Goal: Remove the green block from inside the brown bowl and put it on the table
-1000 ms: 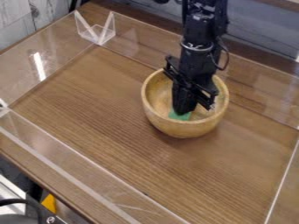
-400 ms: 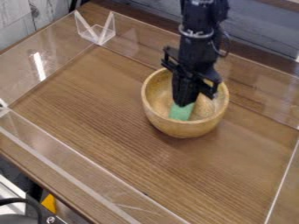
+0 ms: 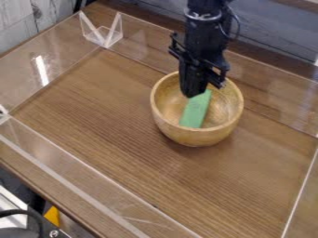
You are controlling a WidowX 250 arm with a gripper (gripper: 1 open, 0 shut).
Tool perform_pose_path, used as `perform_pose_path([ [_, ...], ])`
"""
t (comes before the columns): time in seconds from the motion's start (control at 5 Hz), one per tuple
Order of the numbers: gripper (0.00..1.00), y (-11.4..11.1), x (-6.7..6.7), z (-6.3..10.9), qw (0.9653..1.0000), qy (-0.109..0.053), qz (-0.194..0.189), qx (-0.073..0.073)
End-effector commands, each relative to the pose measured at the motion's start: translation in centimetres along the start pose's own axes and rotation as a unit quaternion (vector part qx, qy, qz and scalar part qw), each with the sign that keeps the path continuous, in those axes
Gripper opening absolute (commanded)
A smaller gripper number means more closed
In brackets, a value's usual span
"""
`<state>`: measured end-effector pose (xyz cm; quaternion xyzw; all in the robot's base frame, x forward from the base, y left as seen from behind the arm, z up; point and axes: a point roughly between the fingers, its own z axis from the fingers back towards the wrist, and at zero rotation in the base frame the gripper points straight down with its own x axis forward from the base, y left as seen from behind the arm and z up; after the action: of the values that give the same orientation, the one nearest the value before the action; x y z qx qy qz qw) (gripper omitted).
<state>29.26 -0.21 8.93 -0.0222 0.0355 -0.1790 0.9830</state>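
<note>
Green block (image 3: 196,110) rested inside the brown bowl (image 3: 174,130), its long axis steep, upper end toward 12 o'clock and lower end tipped toward 7 o'clock. Shut on nothing, the tool (image 3: 199,86) pointed down above the wood-grain counter (image 3: 99,112).

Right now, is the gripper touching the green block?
Not touching. In the camera view the gripper is shut on nothing above the green block, which lies tilted inside the brown bowl.

A lab test bench is suggested: a wood-grain table (image 3: 112,121) is enclosed by clear acrylic walls (image 3: 56,51).
</note>
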Motion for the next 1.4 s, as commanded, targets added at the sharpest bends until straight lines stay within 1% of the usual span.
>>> perform_pose_path([
  [0.0,1.0,0.5,0.5,1.6,0.9996,-0.027,0.008,0.007],
  [0.2,1.0,0.7,0.8,1.5,0.9994,-0.026,0.02,0.004],
  [0.4,1.0,0.6,1.5,2.4,0.998,-0.027,0.057,0.002],
  [0.6,1.0,0.2,2.3,2.7,0.9954,-0.026,0.092,0.001],
  [1.0,1.0,-1.1,2.3,0.8,0.998,-0.021,0.06,0.004],
  [1.2,1.0,-1.2,1.8,-0.5,0.9956,-0.017,0.092,0.005],
])
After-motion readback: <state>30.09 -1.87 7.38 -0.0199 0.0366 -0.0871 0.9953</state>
